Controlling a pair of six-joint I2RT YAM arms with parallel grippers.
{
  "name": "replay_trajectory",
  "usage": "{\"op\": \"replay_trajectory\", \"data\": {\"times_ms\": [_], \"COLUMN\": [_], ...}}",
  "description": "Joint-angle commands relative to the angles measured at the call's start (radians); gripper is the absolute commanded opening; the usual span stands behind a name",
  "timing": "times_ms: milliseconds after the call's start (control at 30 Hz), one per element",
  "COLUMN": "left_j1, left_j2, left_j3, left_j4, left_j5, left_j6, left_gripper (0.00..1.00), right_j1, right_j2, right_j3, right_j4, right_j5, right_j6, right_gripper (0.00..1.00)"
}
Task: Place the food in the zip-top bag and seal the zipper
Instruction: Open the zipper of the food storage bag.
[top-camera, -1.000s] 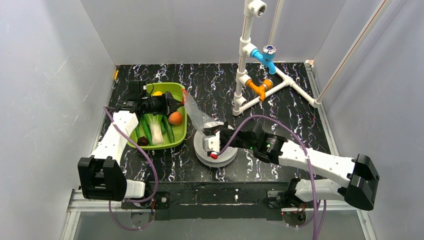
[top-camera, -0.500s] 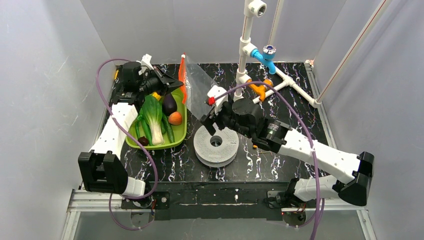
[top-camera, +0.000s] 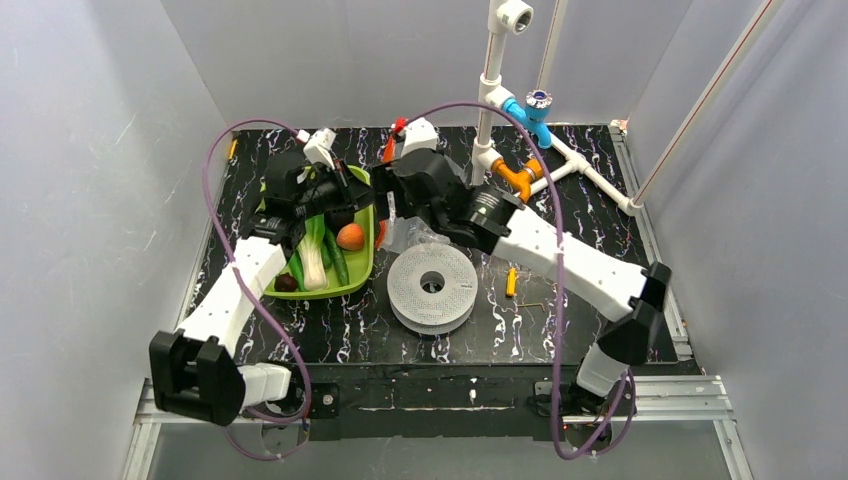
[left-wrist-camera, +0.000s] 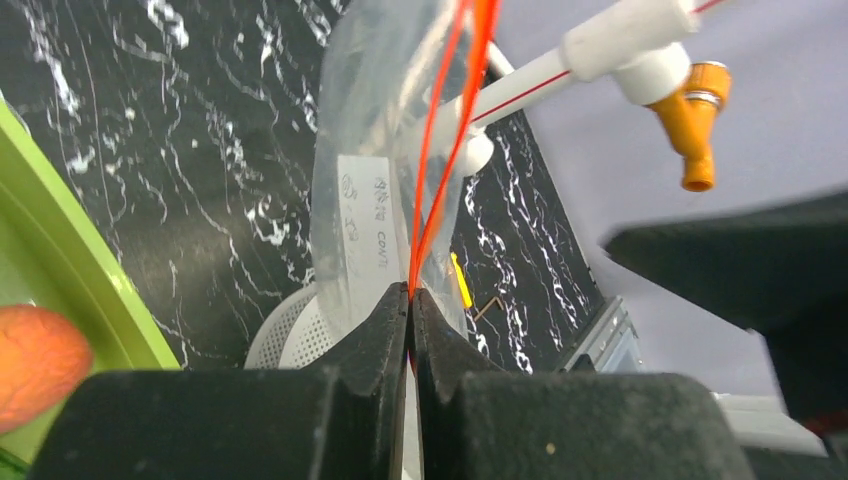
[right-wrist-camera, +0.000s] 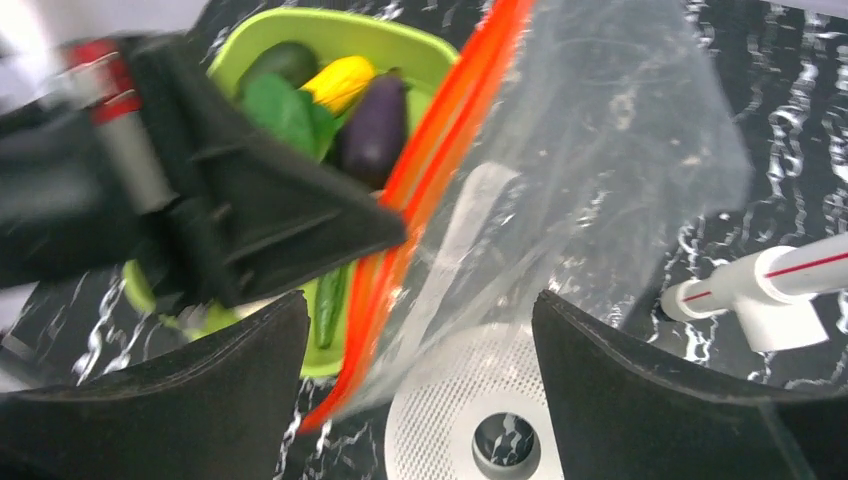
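Note:
My left gripper (left-wrist-camera: 411, 292) is shut on the zipper (left-wrist-camera: 440, 150), the orange-red strip of the clear zip-top bag (left-wrist-camera: 370, 150), which hangs from it beside the tray. My right gripper (right-wrist-camera: 420, 400) is open above the bag (right-wrist-camera: 600, 170), one finger on each side of the zipper (right-wrist-camera: 430, 170), touching nothing. The food lies in the green tray (right-wrist-camera: 400, 45): purple eggplant (right-wrist-camera: 372, 130), yellow piece (right-wrist-camera: 340, 82), green pepper (right-wrist-camera: 330, 300). From above I see the orange-red fruit (top-camera: 350, 236) and the leafy stalk (top-camera: 313, 255) below my left gripper (top-camera: 362, 195).
A white perforated disc (top-camera: 432, 288) lies under the bag's lower end. A small yellow stick (top-camera: 510, 281) lies to its right. The white pipe frame (top-camera: 560, 165) with an orange fitting (top-camera: 518, 178) and a blue valve (top-camera: 532, 108) stands at the back right.
My right gripper opened, left the disc and swung up and back over the bag. My left gripper kept hold of the bag by its zipper beside the tray.

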Motion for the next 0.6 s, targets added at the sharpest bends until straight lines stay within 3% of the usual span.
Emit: {"op": "replay_trajectory", "data": {"times_ms": [0,133,400,567], "left_j1": [-0.013,-0.016,-0.017,-0.017], "left_j2": [-0.076,-0.072,-0.049,-0.038], "left_j3": [-0.032,-0.035,-0.043,-0.044], "left_j4": [0.053,0.061,0.089,0.092], "left_j5": [-0.049,-0.049,-0.024,-0.022], "left_j6": [0.050,0.039,0.014,0.015], "left_gripper": [0.00,0.00,0.00,0.00], "right_j1": [-0.004,-0.004,-0.038,-0.046], "right_j2": [0.119,0.218,0.253,0.263], "right_j3": [0.215,0.337,0.321,0.324], "right_j4": [-0.148,-0.172,-0.094,-0.064], "right_j5": [0.284,0.368,0.385,0.374], "right_j6": [0.093,0.046,-0.004,-0.012], "right_gripper": [0.85,0.83,0.73,0.72]}}
